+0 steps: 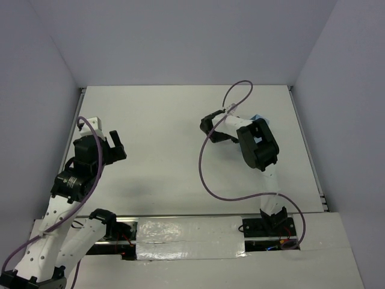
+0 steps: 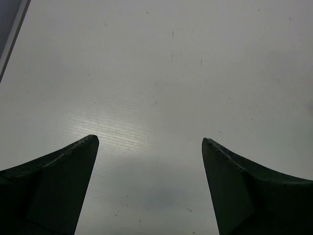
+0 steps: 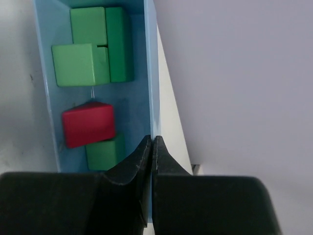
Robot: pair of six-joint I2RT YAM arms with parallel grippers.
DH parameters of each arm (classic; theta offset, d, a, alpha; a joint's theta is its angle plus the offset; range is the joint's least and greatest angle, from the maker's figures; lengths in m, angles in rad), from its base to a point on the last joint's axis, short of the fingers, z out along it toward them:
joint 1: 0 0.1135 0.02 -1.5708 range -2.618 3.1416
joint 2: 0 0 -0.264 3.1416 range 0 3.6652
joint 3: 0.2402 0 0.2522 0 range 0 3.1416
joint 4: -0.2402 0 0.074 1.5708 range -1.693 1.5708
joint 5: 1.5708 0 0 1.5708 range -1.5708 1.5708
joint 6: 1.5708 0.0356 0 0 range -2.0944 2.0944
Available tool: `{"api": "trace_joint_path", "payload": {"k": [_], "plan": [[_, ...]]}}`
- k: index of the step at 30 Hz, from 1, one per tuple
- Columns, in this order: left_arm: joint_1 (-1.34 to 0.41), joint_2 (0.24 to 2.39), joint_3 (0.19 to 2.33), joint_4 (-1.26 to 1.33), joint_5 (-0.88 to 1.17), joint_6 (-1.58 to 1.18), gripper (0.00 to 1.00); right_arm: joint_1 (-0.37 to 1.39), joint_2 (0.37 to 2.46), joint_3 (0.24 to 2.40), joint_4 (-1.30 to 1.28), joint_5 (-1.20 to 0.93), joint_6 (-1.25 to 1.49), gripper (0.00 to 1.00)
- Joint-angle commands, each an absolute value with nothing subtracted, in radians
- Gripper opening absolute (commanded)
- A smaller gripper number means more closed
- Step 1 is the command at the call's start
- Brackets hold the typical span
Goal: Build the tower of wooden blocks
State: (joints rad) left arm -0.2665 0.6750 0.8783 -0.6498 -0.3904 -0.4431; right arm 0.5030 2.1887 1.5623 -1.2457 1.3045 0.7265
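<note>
You have soft, even overhead light on the white table (image 1: 180, 138), with a faint shadow beside the left arm (image 1: 78, 174) and glare on the glossy tape (image 1: 186, 232). Your left wrist view shows a bright sheen ahead of the near-black left gripper (image 2: 150, 147). The green blocks (image 3: 93, 49) look sharp, the right gripper (image 3: 152, 144) soft.

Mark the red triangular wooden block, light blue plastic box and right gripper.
red triangular wooden block (image 3: 88, 123), right wrist view, red face
light blue plastic box (image 3: 150, 73), right wrist view, long side wall
right gripper (image 3: 152, 140), right wrist view, between fingertips
</note>
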Motion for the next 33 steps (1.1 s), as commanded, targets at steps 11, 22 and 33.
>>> {"api": "trace_joint_path", "payload": {"k": [11,22,33], "plan": [[-0.273,0.663,0.881,-0.604,-0.380,-0.419,1.00,0.606,1.967,1.433,-0.749,1.054,0.282,0.21],[-0.275,0.670,0.879,-0.600,-0.371,-0.414,1.00,0.626,1.880,1.434,-0.658,0.884,0.181,1.00],[-0.279,0.672,0.876,-0.589,-0.345,-0.405,0.99,0.333,1.517,1.263,-0.462,0.115,0.420,1.00]]}}
